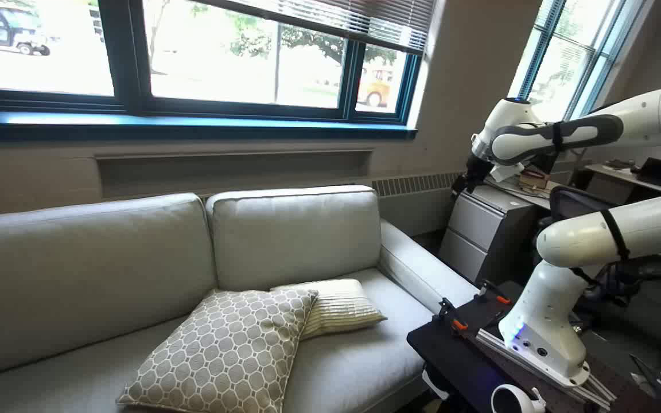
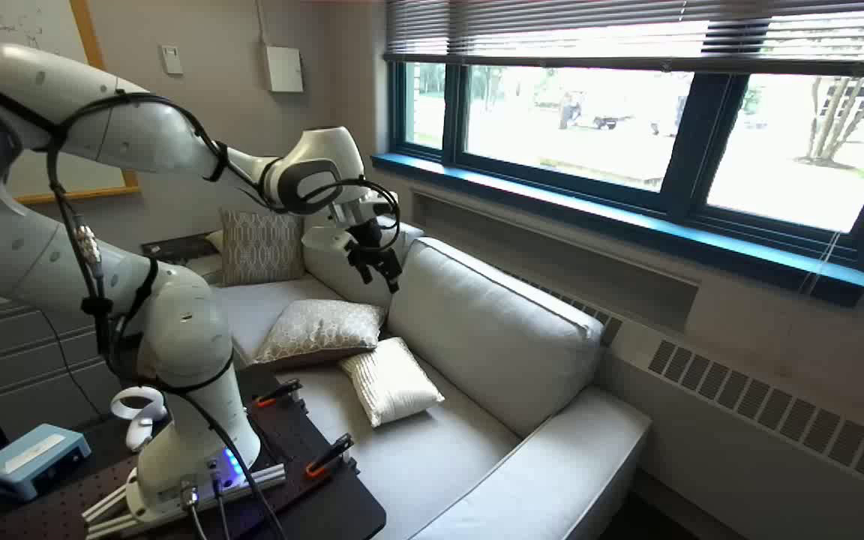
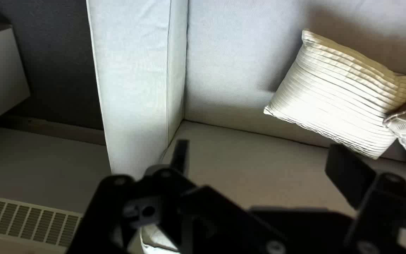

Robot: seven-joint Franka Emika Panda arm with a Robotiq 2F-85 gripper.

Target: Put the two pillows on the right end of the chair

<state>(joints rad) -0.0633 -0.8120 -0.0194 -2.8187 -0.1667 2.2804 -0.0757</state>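
The gripper (image 3: 261, 157) is spread apart; the cream pillow (image 3: 338, 98) is best pinched at its free edge; depth is unclear.

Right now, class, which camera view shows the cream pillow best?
The wrist view: the cream pillow appears largest there, clearly ribbed, with most of it showing. Both exterior views show it smaller, on the sofa; in an exterior view the lattice pillow hides part.

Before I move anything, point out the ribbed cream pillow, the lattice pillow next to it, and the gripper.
Ribbed cream pillow (image 3: 342, 98): wrist view, middle of the ribbed face.
Lattice pillow (image 1: 230, 351): an exterior view, its patterned face.
Gripper (image 2: 379, 283): an exterior view, midway between fingertips.
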